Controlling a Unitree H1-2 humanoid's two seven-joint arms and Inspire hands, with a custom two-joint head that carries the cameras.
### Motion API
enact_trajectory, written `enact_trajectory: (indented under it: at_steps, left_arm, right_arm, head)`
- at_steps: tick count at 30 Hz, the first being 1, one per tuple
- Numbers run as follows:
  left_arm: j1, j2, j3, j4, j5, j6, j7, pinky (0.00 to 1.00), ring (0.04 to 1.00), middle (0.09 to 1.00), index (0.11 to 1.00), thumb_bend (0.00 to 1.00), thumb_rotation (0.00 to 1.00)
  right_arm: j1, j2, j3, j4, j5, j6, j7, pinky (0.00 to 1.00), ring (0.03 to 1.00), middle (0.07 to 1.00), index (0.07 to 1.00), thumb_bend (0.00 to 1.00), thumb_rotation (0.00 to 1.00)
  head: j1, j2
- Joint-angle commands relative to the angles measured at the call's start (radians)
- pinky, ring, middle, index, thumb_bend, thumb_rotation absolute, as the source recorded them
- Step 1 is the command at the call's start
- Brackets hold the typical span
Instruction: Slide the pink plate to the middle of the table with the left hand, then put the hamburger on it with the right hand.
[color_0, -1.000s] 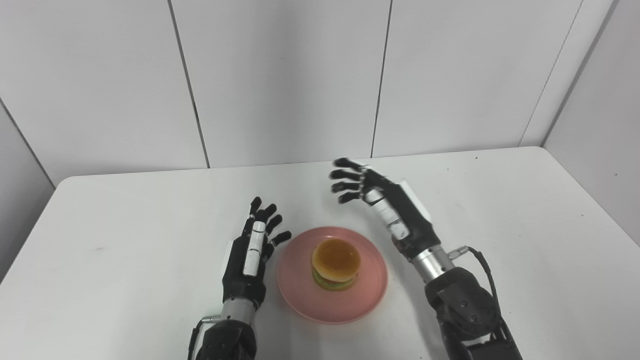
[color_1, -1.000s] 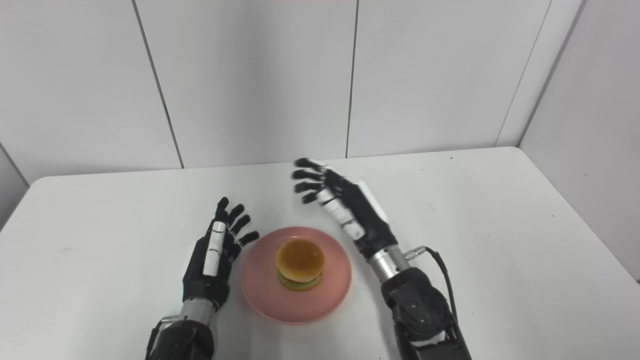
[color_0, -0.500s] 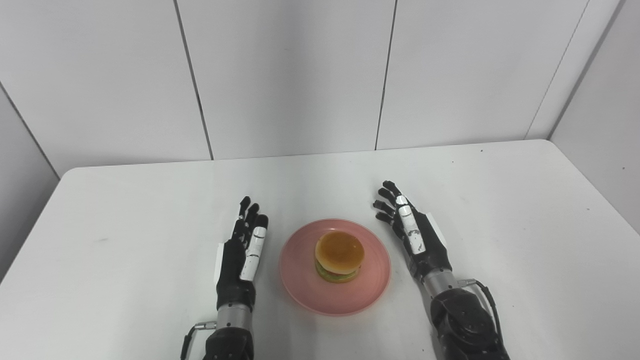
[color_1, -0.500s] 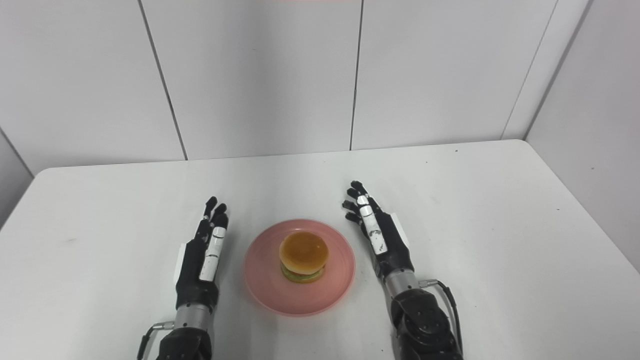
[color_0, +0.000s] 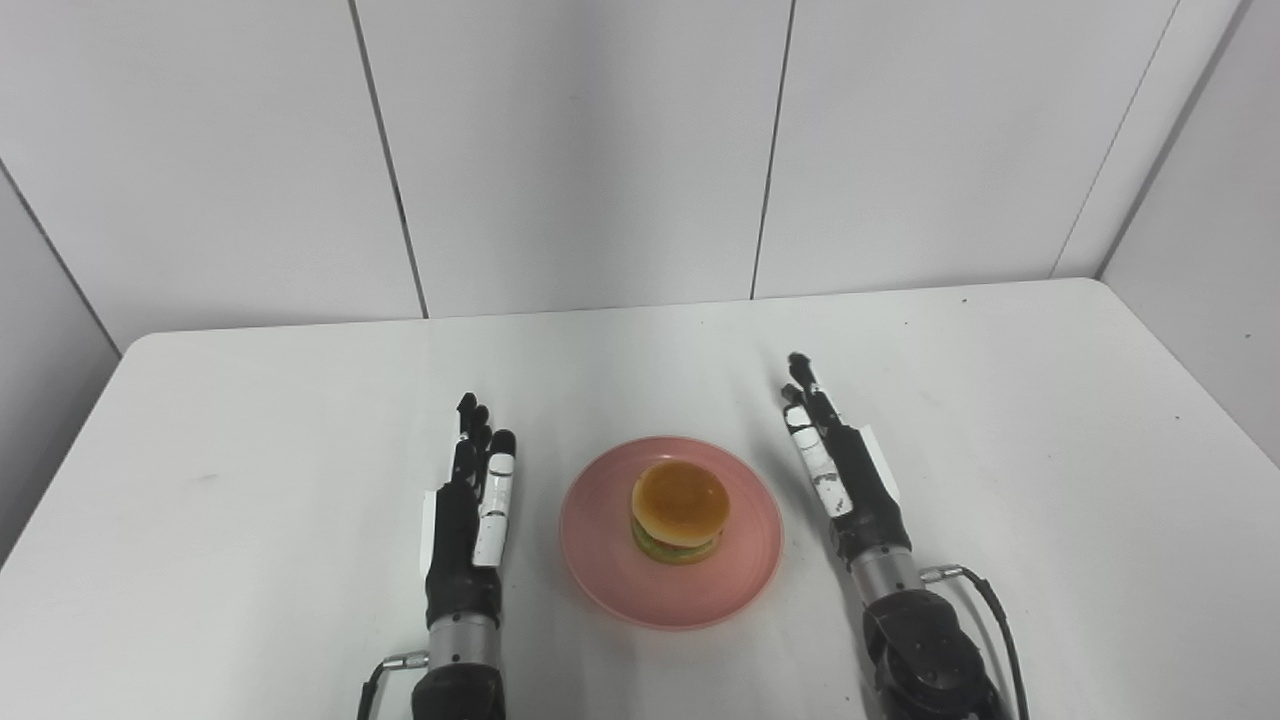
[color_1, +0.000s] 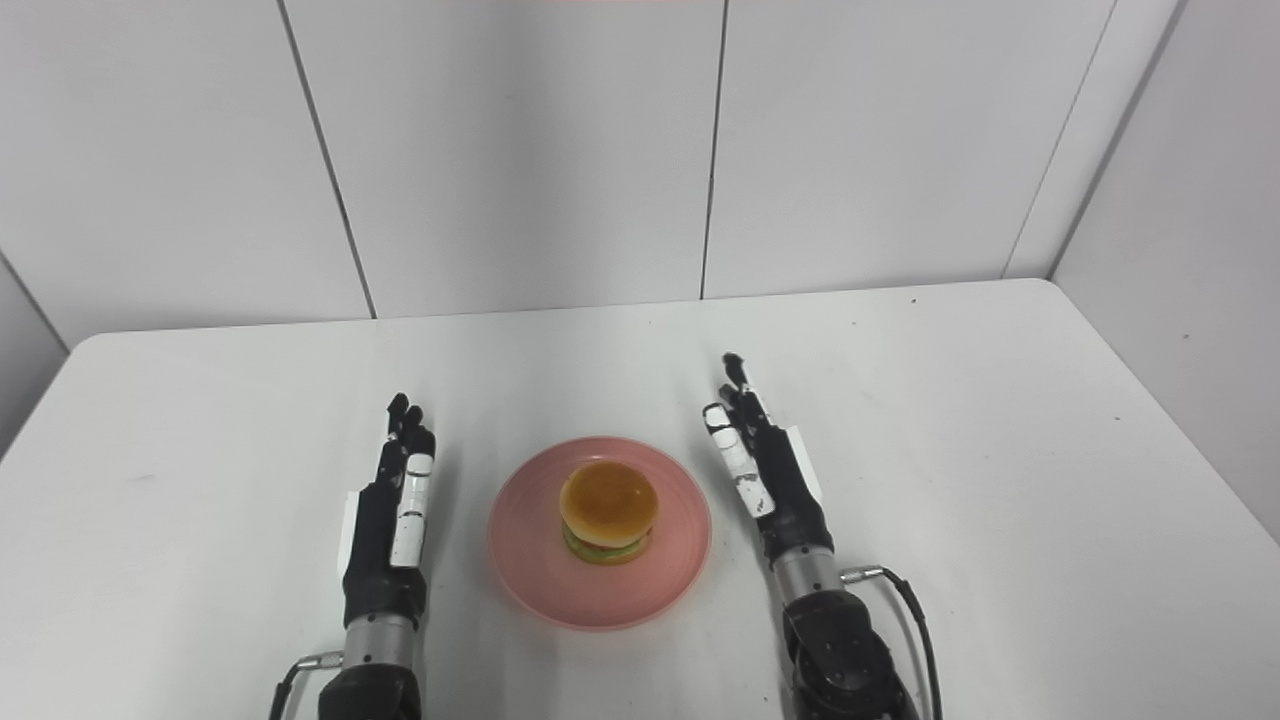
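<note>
The pink plate (color_0: 610, 560) lies near the middle of the white table, toward its front edge. On its centre sits the hamburger (color_0: 679, 509), with a brown bun and a green layer under it. My left hand (color_0: 472, 515) rests on the table just left of the plate, open, fingers straight and pointing away, apart from the rim. To the right of the plate, my right hand (color_0: 842, 470) is likewise open with fingers stretched forward, holding nothing and clear of the plate.
The white table (color_0: 260, 420) runs back to a panelled white wall (color_0: 600, 150). Its right edge meets a side wall (color_0: 1210, 260). A cable (color_0: 985, 590) loops off my right wrist.
My right hand has come down from above and behind the plate to the table at its right side. My left hand has drawn its fingers together. The camera tilted slightly.
</note>
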Motion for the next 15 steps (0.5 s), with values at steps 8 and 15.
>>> enact_trajectory:
  at_steps: [8,15]
  left_arm:
    - [0.047,0.016,-0.002,-0.068,-0.098,0.114,-0.118,1.00,1.000,1.000,1.000,0.61,0.91]
    - [0.052,0.010,-0.008,-0.038,-0.098,0.113,-0.146,1.00,1.000,1.000,1.000,0.67,0.88]
  right_arm:
    - [0.072,0.072,-0.020,-0.016,0.107,-0.084,-0.002,1.00,1.000,1.000,1.000,0.86,0.99]
    - [0.096,0.070,-0.050,-0.031,0.194,-0.076,0.018,1.00,1.000,1.000,1.000,0.83,0.99]
  head:
    - [0.044,0.007]
    - [0.090,-0.006]
